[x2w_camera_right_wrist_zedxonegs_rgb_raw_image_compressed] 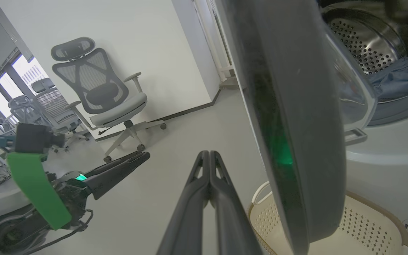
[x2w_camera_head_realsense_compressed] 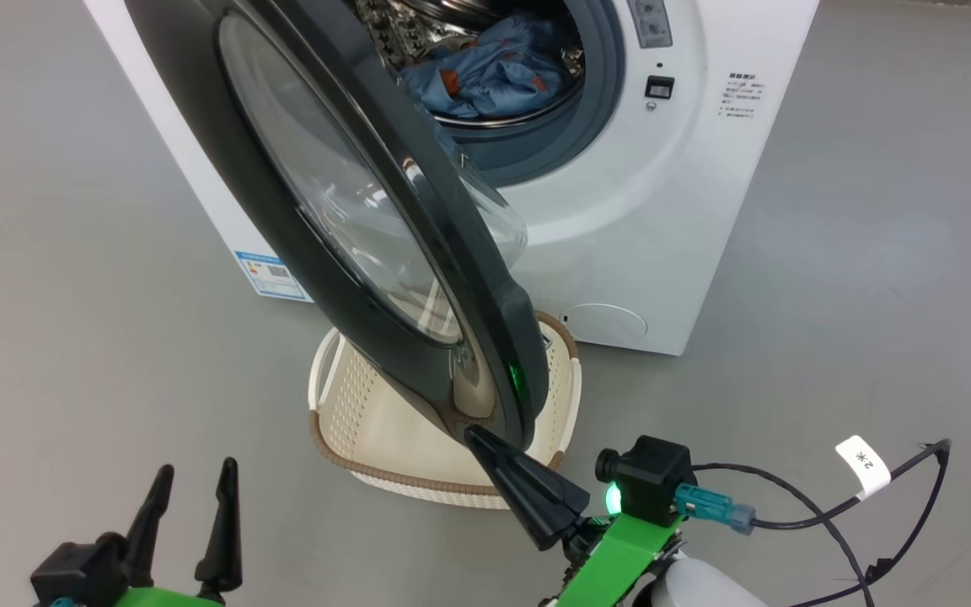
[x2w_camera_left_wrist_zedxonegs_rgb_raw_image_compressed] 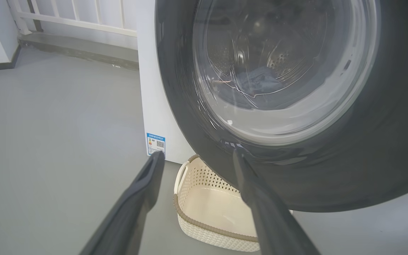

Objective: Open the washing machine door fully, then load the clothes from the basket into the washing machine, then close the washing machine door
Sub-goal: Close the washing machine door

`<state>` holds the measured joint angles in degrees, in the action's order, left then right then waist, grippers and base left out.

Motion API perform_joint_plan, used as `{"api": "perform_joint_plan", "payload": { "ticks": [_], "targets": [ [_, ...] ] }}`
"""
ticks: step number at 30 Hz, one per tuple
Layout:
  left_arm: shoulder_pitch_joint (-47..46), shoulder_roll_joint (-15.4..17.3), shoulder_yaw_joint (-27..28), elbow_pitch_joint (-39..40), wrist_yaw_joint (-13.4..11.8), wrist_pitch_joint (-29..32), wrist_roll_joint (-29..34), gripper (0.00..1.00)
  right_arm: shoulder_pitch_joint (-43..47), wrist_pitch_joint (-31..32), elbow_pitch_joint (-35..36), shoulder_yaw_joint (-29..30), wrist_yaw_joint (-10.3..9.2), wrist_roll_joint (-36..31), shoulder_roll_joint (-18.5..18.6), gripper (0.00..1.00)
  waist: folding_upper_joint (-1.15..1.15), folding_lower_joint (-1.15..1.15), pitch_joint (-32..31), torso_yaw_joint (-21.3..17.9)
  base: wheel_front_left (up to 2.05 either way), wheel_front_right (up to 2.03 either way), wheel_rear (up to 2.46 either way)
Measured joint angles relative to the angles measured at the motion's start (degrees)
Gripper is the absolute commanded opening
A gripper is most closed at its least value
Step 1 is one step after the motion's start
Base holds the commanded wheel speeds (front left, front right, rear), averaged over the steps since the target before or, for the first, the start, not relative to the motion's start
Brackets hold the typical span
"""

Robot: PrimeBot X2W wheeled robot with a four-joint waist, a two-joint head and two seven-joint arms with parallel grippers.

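The washing machine [x2w_camera_head_realsense_compressed: 662, 211] is a white box with its round black-rimmed door [x2w_camera_head_realsense_compressed: 367, 219] swung about halfway out, edge-on to me. Light-blue clothes [x2w_camera_head_realsense_compressed: 490, 76] lie inside the steel drum. Below the door sits the cream basket [x2w_camera_head_realsense_compressed: 367, 421], with nothing showing in the part I can see. My right gripper [x2w_camera_head_realsense_compressed: 473, 437] is shut, its tip at the door's lower outer rim; in the right wrist view the shut gripper [x2w_camera_right_wrist_zedxonegs_rgb_raw_image_compressed: 209, 153] sits just left of the door [x2w_camera_right_wrist_zedxonegs_rgb_raw_image_compressed: 296, 106]. My left gripper [x2w_camera_head_realsense_compressed: 197, 472] is open at the lower left, holding nothing. It points toward the door glass [x2w_camera_left_wrist_zedxonegs_rgb_raw_image_compressed: 282, 63] and basket [x2w_camera_left_wrist_zedxonegs_rgb_raw_image_compressed: 207, 202].
Grey floor surrounds the machine. A blue label sticker [x2w_camera_head_realsense_compressed: 270, 274] marks the machine's side. A cable with a white tag [x2w_camera_head_realsense_compressed: 863, 464] loops off my right wrist. Office chairs [x2w_camera_right_wrist_zedxonegs_rgb_raw_image_compressed: 101, 95] stand by the white wall, and a white railing [x2w_camera_left_wrist_zedxonegs_rgb_raw_image_compressed: 76, 17] runs behind the machine.
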<state>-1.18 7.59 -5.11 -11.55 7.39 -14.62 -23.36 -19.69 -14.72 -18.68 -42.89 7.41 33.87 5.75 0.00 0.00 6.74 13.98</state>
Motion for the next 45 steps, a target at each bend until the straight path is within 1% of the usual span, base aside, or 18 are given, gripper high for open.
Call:
{"api": "perform_joint_plan", "payload": {
  "ticks": [14, 24, 36, 45],
  "targets": [
    [-1.6, -0.5, -0.4, -0.1, 0.0, 0.0, -0.1, 1.0, -2.9, 0.0, -2.9, 2.8, 0.01, 0.0, -0.7, 0.0, 0.0, 0.0, 1.9, 0.4, 0.0, 0.0, 0.0],
    [-2.8, -1.0, -0.6, 0.4, 0.0, 0.0, -0.1, 1.0, -5.0, 0.0, -3.7, 7.8, 0.02, -1.7, -1.5, 0.0, 0.0, 0.0, 4.0, 0.5, 0.0, 0.0, 0.0],
    [-5.9, -1.8, -2.2, 1.4, 0.0, 0.0, -0.1, 1.0, -10.3, 0.0, -4.3, 15.2, 0.02, -3.4, 0.3, 0.0, 0.0, 0.0, 7.9, 0.9, 0.0, 0.0, 0.0],
    [-8.0, -3.1, -3.7, 2.3, 0.0, 0.0, -0.1, 1.0, -15.7, 0.0, -6.2, 19.7, 0.02, -4.7, 2.2, 0.0, 0.0, 0.0, 11.0, 2.2, 0.0, 0.0, 0.0]
  ]
}}
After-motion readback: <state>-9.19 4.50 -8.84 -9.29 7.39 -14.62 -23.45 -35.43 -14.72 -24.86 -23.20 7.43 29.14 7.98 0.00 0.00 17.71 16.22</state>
